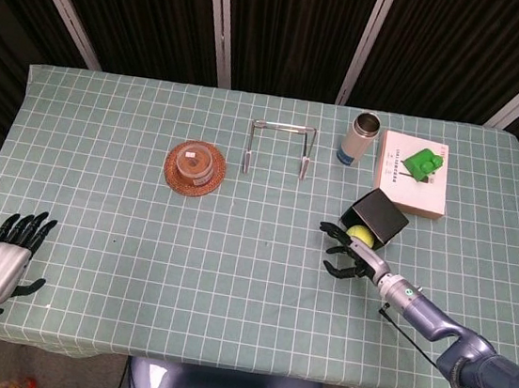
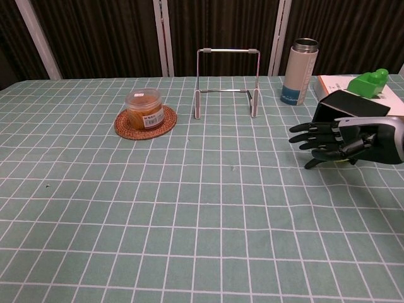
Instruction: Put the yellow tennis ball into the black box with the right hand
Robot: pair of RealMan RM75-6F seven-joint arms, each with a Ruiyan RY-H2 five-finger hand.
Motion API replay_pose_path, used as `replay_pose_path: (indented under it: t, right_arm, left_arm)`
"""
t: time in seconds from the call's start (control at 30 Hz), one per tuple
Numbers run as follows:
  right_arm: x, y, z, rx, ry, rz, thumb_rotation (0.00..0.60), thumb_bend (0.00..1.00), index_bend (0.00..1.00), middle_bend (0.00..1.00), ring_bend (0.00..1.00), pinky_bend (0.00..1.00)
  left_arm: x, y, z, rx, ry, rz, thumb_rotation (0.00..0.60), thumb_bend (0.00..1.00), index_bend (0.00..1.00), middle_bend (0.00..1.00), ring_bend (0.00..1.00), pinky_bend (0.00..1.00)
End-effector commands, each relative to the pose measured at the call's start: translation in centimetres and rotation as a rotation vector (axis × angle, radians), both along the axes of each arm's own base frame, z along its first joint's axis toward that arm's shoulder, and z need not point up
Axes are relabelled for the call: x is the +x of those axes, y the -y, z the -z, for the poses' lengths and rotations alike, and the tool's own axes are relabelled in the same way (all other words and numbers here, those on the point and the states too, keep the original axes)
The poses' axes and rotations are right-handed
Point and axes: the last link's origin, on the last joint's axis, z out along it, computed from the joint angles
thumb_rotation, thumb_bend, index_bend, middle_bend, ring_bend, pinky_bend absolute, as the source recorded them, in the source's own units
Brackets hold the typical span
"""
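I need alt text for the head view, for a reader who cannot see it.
The right hand, fingers spread, touches the yellow tennis ball at the black box opening on a green checked table. The left hand rests open far away.
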Motion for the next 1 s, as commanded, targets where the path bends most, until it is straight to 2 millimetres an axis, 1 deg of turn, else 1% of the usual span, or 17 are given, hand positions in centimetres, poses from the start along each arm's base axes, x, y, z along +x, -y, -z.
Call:
replay_pose_path:
  t: [0.03,0.4,0.6,0.77,0.9,1.0]
  right_arm:
    - [-0.2,0.2,-0.4,0.000,-0.045,-0.024,0.600,0.52,0.00,0.06,0.00,0.20]
    - [-0.9,1.0,-2.0,-0.048,-0.190,-0.109,0.600,0.52,0.00,0.06,0.00,0.20]
    - [-1.1,0.9,-2.6,-0.098,-0.247,-0.159,0.600,0.51,0.00,0.06,0.00,0.14]
    - [-1.1,0.9,-2.9,-0.135,-0.309,-0.217,0.600,0.52,0.00,0.06,0.00,0.07]
    - [-1.0,0.4,-2.9,-0.177,-0.350,-0.262,0.600,0.52,0.00,0.06,0.00,0.01]
    - [-0.8,-0.3,-2.9,-0.206,-0.375,-0.302,0.600,0.52,0.00,0.06,0.00,0.00]
  left_arm:
    - [0.0,0.1,0.0,0.002,-0.001,0.001,0.600,0.15,0.00,0.00,0.03,0.02]
    - [0.0,0.0,0.1,0.000,-0.003,0.000,0.600,0.15,0.00,0.00,0.03,0.02]
    - [0.1,0.0,0.1,-0.003,-0.003,0.002,0.600,0.15,0.00,0.00,0.03,0.02]
    - [0.2,0.1,0.1,0.000,-0.001,0.005,0.600,0.15,0.00,0.00,0.03,0.02]
    - [0.2,0.1,0.1,-0.003,0.000,0.007,0.600,0.15,0.00,0.00,0.03,0.02]
    - [0.2,0.2,0.1,-0.011,0.001,0.008,0.600,0.15,0.00,0.00,0.03,0.02]
